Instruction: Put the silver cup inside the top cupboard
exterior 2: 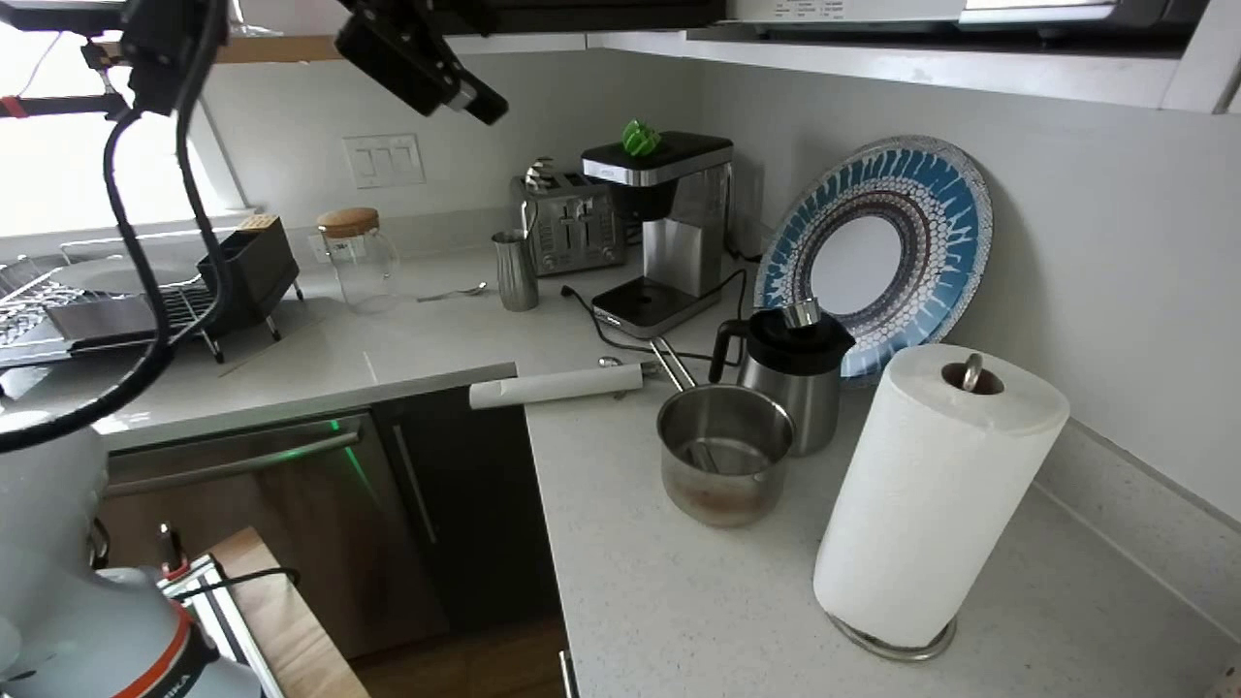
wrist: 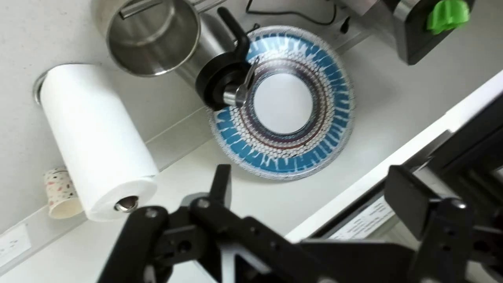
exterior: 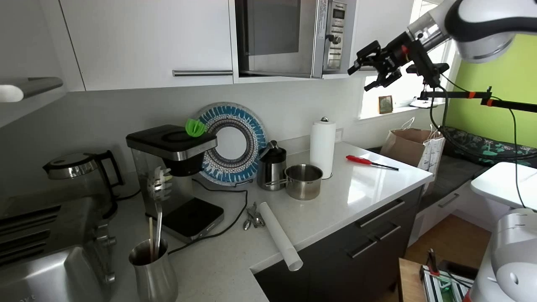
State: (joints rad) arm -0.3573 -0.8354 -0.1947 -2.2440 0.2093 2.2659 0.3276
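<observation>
In an exterior view, the empty fingers (exterior: 354,68) are gaping at upper right; the silver pot (exterior: 303,184), presumably the cup, is sitting below-left of them, handle pointing left.

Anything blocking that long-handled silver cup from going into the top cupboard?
Yes: the top cupboard door looks shut in an exterior view. The gripper, jaws open, also shows in front of that door. Nothing visible covers the silver cup itself.

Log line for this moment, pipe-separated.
gripper: open, empty, raised | silver cup: on counter, utensils inside | saucepan: on counter | placement: pending
</observation>
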